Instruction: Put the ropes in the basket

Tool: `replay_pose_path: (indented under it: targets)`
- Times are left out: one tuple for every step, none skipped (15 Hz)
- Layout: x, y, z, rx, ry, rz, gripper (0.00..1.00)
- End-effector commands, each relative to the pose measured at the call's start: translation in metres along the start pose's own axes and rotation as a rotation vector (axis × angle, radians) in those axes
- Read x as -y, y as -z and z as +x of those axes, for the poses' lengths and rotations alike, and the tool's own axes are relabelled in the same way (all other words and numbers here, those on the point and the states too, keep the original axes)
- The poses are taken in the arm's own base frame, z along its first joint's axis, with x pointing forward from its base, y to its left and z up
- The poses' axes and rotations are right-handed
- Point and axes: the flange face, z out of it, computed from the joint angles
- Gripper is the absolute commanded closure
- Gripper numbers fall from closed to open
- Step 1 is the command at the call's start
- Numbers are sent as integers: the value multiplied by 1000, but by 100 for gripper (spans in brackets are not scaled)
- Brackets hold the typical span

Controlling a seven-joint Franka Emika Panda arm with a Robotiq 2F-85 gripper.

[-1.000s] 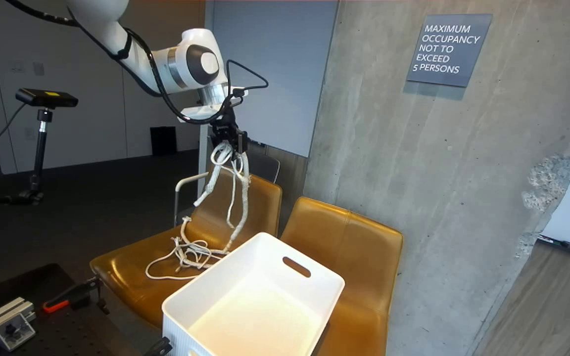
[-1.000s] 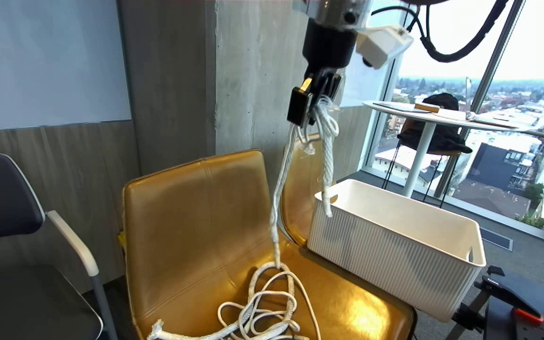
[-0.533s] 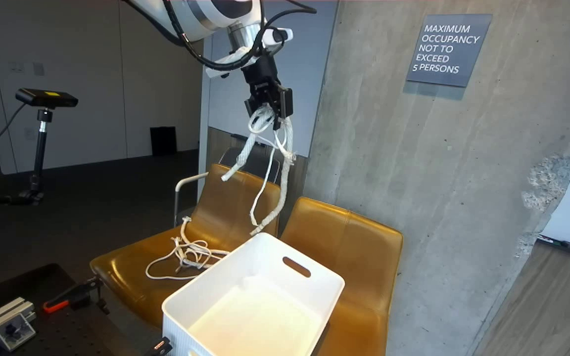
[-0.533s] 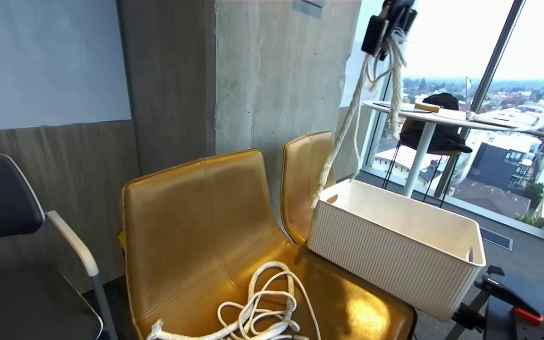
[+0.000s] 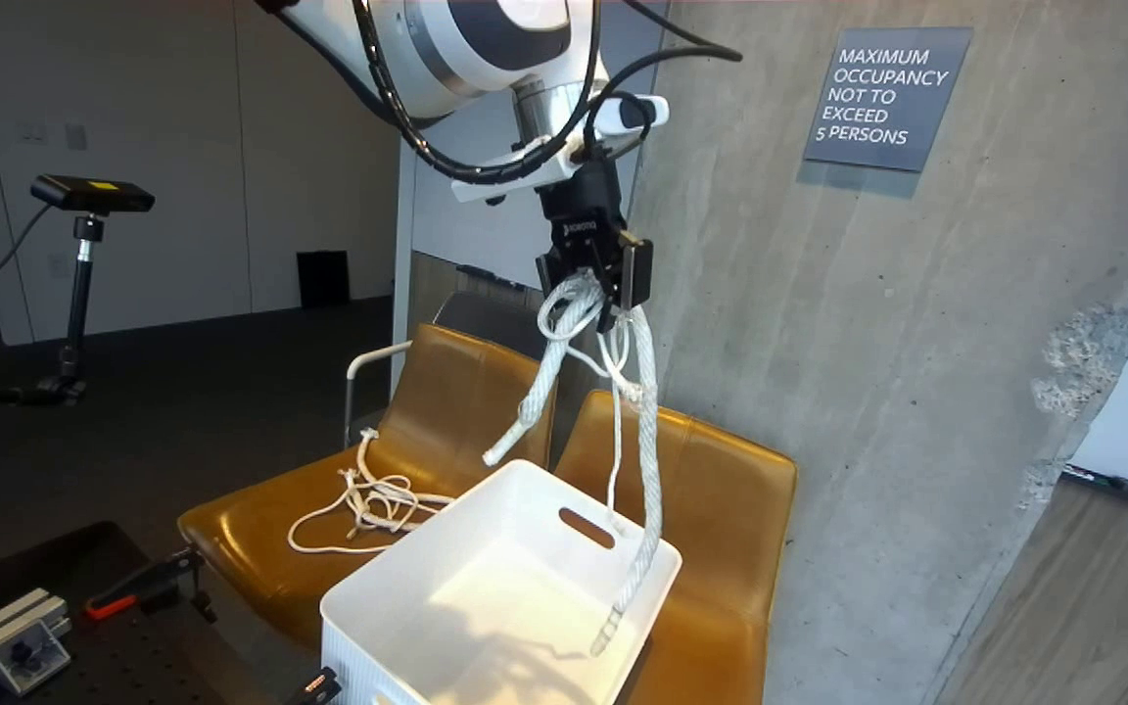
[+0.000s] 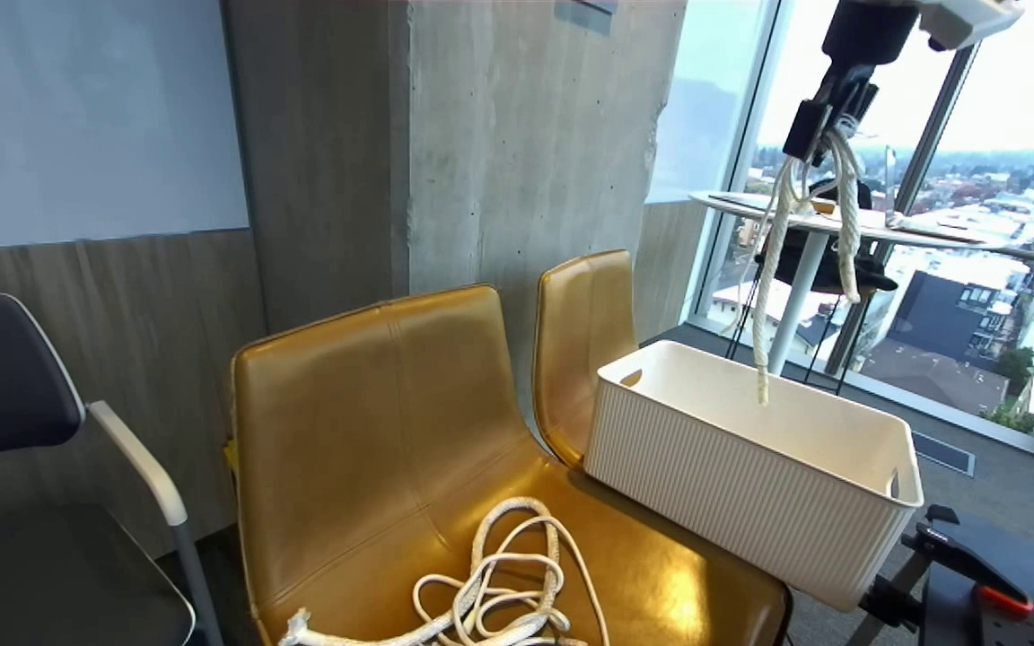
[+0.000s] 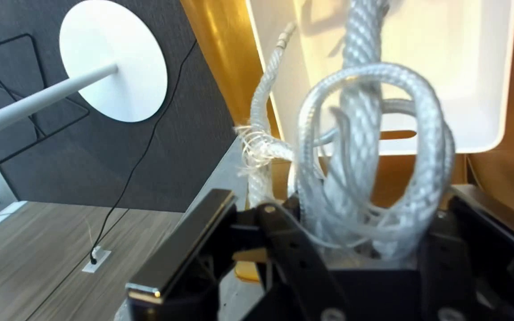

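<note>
Black two-fingered gripper (image 5: pixel 595 289) grasps bundle of white braided rope (image 5: pixel 650 441) over white ribbed plastic basket (image 6: pixel 732 475)

The gripper points downward at the end of a white robot arm (image 5: pixel 500 73), its black fingers (image 7: pixel 301 263) clamped on the rope. One thick length hangs across the basket's open top in both exterior views; its tip passes below the rim. A shorter thick end hangs higher, and a thin white cord (image 5: pixel 616 441) dangles near the long one. In the wrist view a round loop stands between the fingers, a frayed patch with loose fibres just beside it and the basket beyond. Oval handle slots pierce the basket's end walls.

A loose tangle of white rope (image 6: pixel 479 547), thick and thin strands together, lies on the seat of a tan leather chair (image 6: pixel 346 404), outside the basket. The basket is near it, in front of the backrest of another tan leather chair (image 5: pixel 721 470); what bears its weight is hidden.

Behind rises a grey concrete wall (image 5: pixel 916 343) with a dark grey rectangular sign (image 5: pixel 887 98) in white lettering, setting maximum occupancy at 5 persons. A dark chair with a white armrest (image 6: pixel 5 565) stands to one side, a round white table (image 6: pixel 728 206) by the window (image 6: pixel 1002 108), and a black-and-red hand tool (image 6: pixel 975 563) near the basket's corner.
</note>
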Motion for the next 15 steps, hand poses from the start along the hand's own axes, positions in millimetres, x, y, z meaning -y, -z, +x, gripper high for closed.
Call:
replay_pose_path:
  targets:
    - [27,-46,-33,20,29,62,100]
    - [31,-62,-42,34,34,77,100]
    - [35,-77,-51,49,35,92,100]
    - [36,-91,-60,64,36,106,100]
    - [38,-103,-68,75,36,118,100]
    - [38,-114,-76,83,41,130,100]
    - [40,-122,-81,89,45,140,100]
    - [42,-129,-85,90,53,151,100]
    - [45,-134,-87,90,65,157,100]
    - [47,-139,-89,87,74,163,100]
    - [49,-142,-88,87,83,168,100]
    - [51,-145,-88,87,87,170,88]
    - [52,-147,-88,87,94,173,73]
    - [53,-146,-87,82,98,171,67]
    - [54,-143,-86,75,105,170,60]
